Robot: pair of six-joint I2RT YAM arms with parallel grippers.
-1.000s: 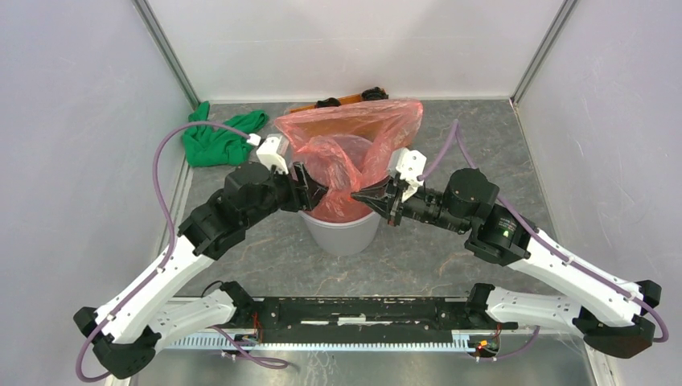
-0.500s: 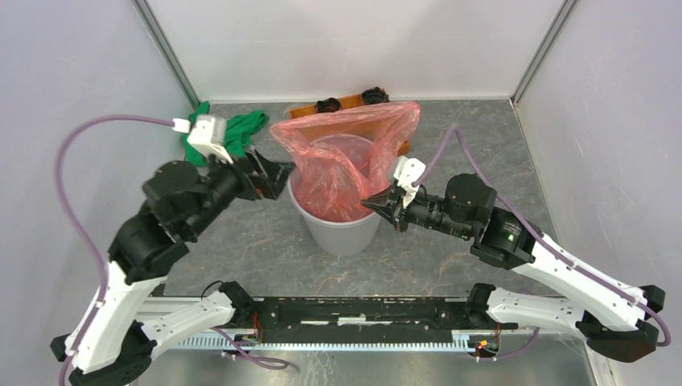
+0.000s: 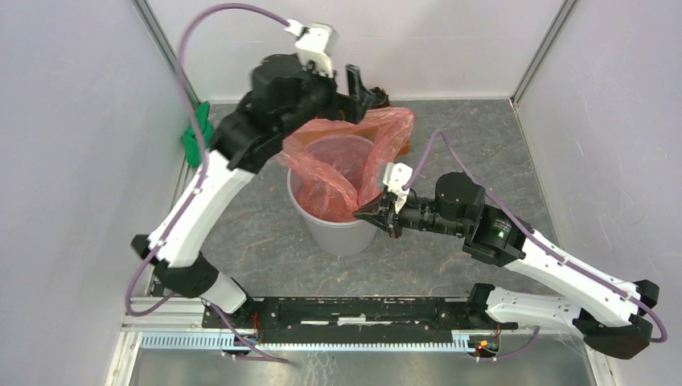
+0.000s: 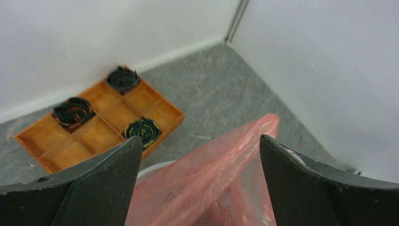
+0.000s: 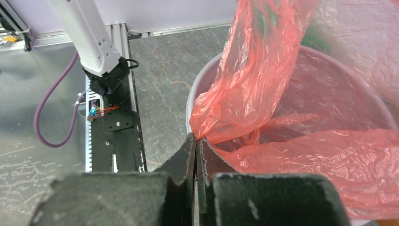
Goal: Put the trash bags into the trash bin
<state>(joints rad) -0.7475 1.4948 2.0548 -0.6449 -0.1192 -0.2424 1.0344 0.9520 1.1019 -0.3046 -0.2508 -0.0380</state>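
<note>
Right gripper (image 3: 363, 215) is clamped on the film of the trash bag (image 3: 390, 129) at the near-right rim. Left gripper (image 3: 366, 95) hangs wide apart and empty above the far side. The trash bin (image 3: 338, 237) stands mid-table with the bag draped inside, its far edge standing loose above the rim. I judge the left gripper should descend onto that raised edge and stretch it over the lip while the right holds tension, avoiding the orange tray (image 4: 103, 127) just behind.
</note>
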